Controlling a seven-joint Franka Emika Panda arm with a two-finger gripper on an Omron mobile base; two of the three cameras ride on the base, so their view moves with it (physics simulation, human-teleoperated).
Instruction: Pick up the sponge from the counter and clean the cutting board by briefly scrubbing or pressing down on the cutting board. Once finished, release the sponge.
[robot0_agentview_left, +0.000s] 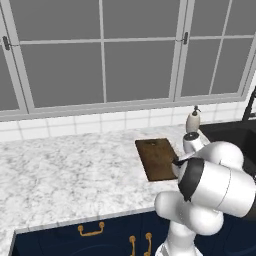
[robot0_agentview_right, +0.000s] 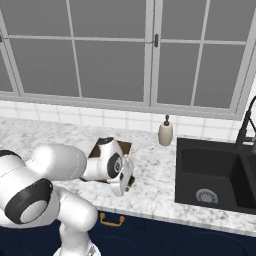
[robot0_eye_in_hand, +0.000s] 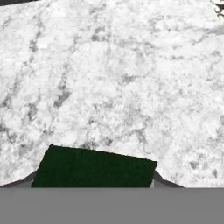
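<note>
Spanning the left side, speckled marble worktop (robot0_agentview_left: 65, 170) runs over dark blue cabinets with gold handles (robot0_agentview_left: 91, 230). Cutting board (robot0_agentview_left: 157, 157) lies flat mid-worktop, partly covered by the white arm. Right of the board in the right base view, the gripper (robot0_agentview_right: 127, 184) points down at the worktop near its front edge, a bit of sponge (robot0_agentview_right: 131, 183) at its tip. Hand view: sponge dark green top (robot0_eye_in_hand: 94, 168) sits between the two fingers (robot0_eye_in_hand: 162, 180), which flank both its ends, on the marble; real clamping or not, cannot tell. Soap dispenser (robot0_agentview_right: 165, 131) stands by the wall, black sink (robot0_agentview_right: 215, 175) far right.
</note>
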